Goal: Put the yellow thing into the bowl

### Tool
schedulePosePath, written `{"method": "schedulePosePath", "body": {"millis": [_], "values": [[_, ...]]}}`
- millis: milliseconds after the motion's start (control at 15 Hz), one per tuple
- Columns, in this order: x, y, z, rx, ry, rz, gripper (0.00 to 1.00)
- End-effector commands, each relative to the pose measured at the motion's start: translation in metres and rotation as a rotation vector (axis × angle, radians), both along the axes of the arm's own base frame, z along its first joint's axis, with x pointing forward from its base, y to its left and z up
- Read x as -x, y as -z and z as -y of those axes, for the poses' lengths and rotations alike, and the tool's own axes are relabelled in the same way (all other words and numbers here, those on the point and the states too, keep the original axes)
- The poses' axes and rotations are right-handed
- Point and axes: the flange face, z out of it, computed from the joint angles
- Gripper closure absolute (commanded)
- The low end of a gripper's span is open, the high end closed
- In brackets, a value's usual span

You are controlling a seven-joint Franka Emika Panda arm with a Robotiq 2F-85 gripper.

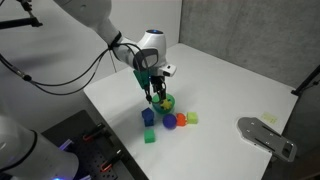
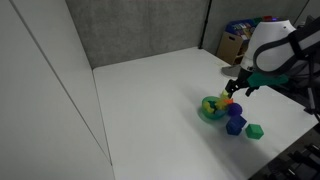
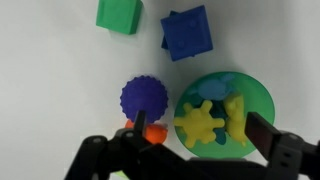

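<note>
In the wrist view the bright green bowl (image 3: 262,96) holds the yellow star-like block (image 3: 200,122), lying flat inside it beside another yellow piece (image 3: 237,115) and a blue piece (image 3: 213,88). My gripper (image 3: 200,138) hangs well above the bowl with its fingers wide apart, one on each side of the yellow things and touching neither. The gripper is open and empty. In the first exterior view the gripper (image 1: 157,92) (image 2: 232,92) is right over the bowl (image 1: 168,102) (image 2: 209,109); in the second it is up and to the right of it.
A purple knobbly ball (image 3: 144,97) and an orange block (image 3: 153,133) lie beside the bowl. A blue cube (image 3: 187,34) and a green cube (image 3: 119,13) lie further off. A pale yellow-green cube (image 1: 193,117) and a grey metal plate (image 1: 267,136) lie on the white table.
</note>
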Motion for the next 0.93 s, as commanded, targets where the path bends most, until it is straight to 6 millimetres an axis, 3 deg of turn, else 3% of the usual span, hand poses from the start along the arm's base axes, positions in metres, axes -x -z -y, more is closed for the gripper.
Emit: {"method": "schedulePosePath", "body": {"millis": [0,400,867], "values": [[0.014,-0.048,0.018,-0.011,-0.050,-0.049,0.00],[0.037,-0.133,0.051,-0.012,-0.130,-0.091,0.00],[0.095,-0.213,0.080,-0.048,-0.258,-0.057,0.00]]}}
